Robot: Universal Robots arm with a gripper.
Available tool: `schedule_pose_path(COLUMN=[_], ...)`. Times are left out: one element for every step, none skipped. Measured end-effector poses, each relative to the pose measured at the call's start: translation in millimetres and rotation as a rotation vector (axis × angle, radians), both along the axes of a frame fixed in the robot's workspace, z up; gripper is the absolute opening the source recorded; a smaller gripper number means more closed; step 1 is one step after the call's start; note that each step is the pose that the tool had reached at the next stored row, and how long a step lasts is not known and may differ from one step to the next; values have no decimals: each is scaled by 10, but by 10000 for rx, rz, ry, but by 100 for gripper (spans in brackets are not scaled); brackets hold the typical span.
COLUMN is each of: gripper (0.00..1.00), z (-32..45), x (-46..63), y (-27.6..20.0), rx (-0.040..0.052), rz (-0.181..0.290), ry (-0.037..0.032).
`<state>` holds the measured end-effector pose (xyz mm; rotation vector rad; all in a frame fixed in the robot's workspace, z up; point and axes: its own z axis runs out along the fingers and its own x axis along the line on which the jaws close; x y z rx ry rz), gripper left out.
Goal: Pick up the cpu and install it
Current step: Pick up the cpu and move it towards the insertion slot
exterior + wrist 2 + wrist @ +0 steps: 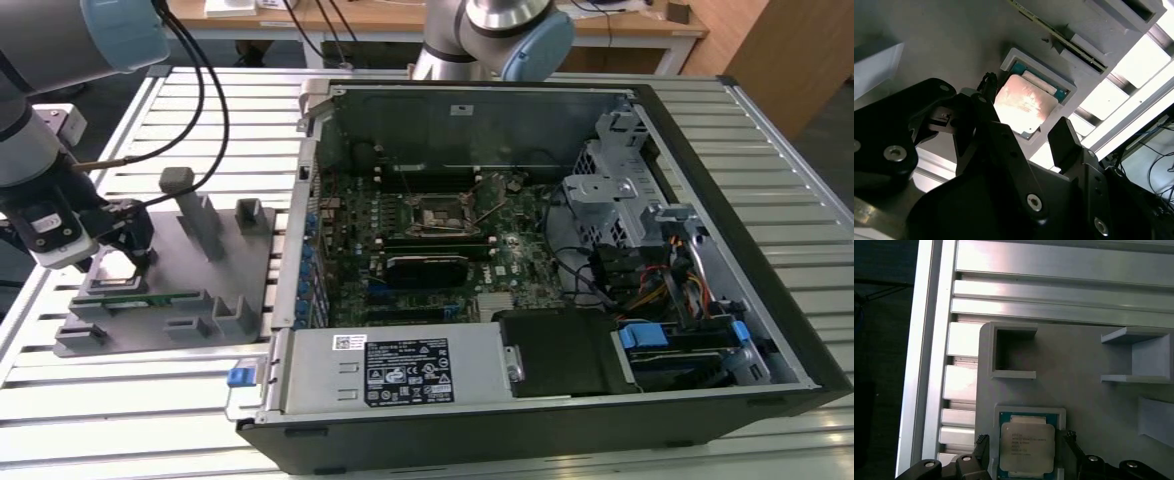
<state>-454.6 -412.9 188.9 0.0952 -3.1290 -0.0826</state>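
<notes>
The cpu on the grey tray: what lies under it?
The cpu sits in a raised-rim pocket of the grey tray. Only the rim shows around it; the pocket's floor is covered.

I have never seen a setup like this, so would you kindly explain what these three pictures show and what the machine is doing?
This is a robot arm ending in a two-fingered hand. The exterior view is taken from a camera off the arm and looks over a slatted metal table. The two wrist views come from cameras that ride on the arm and look past the hand. On the table stand an open computer case, its circuit board exposed, and, toward the exterior view's left, a grey parts holder. The cpu, a flat square silver chip, lies in one of the holder's pockets. The hand is open, with one finger on each side of the chip, and holds nothing yet.
</notes>
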Motion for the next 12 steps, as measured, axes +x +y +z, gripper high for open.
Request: schedule_pose_path(gripper=[67,67,67,67,67,67,67,67,67,67,67,67], z=[0,-1,-2,-3,-4,-6,-8,-11,-15,-17,-23,-25], x=[0,0,0,0,0,0,0,0,0,0,0,0], y=[0,-1,-1,-2,-1,-1,-1,-1,-1,-1,-1,0], rx=[-6,-14,-22,-25,-26,-26,-26,-25,-25,-25,-25,-26], rz=[0,0,0,-2,-7,-11,-13,-14,-14,-14,-15,-15], ry=[2,2,1,2,2,1,1,0,-1,0,0,2])
